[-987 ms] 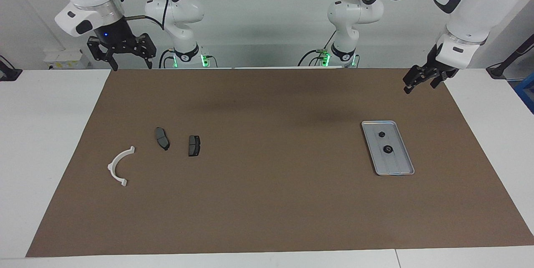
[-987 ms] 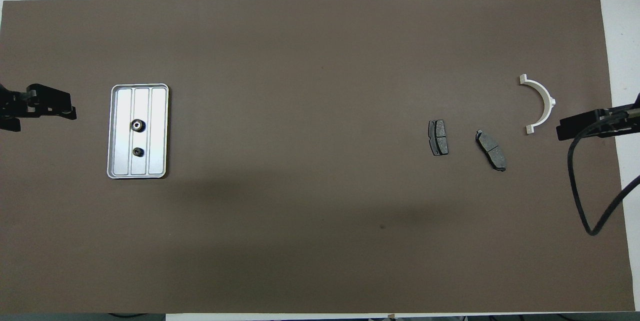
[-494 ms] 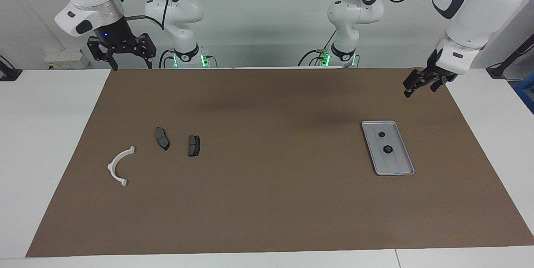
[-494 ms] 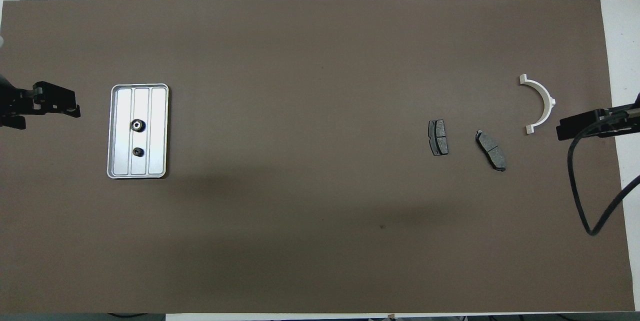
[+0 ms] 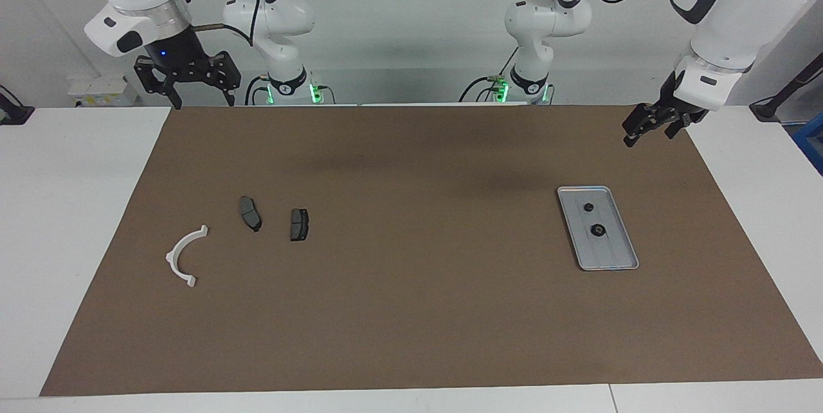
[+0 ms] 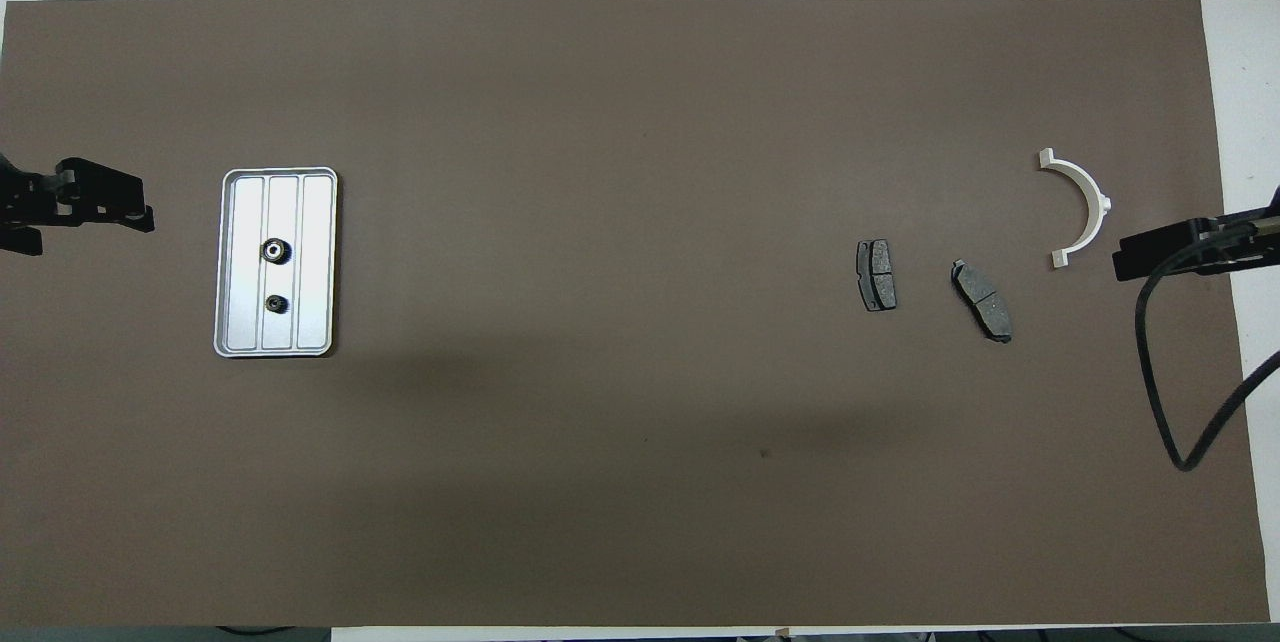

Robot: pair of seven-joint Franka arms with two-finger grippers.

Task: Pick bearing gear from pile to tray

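Observation:
The silver tray (image 5: 617, 252) (image 6: 315, 212) lies on the brown mat toward the left arm's end. Two small black round bearing gears (image 5: 598, 229) (image 6: 274, 249) rest inside it, one larger than the other (image 5: 587, 207). The pile toward the right arm's end consists of a white curved arc (image 5: 180, 252) (image 6: 1088, 202) and two dark grey pads (image 5: 250, 213) (image 5: 299, 224). My left gripper (image 5: 648, 135) (image 6: 135, 212) hangs open and empty over the mat's edge beside the tray. My right gripper (image 5: 203, 103) (image 6: 1125, 262) hangs open and empty, high over the mat's edge by its base.
The brown mat (image 5: 411, 310) covers most of the white table. A black cable (image 6: 1160, 392) loops down from the right arm over the mat's end.
The left gripper has shifted slightly in the air beside the tray. The right arm and all the parts stay where they were.

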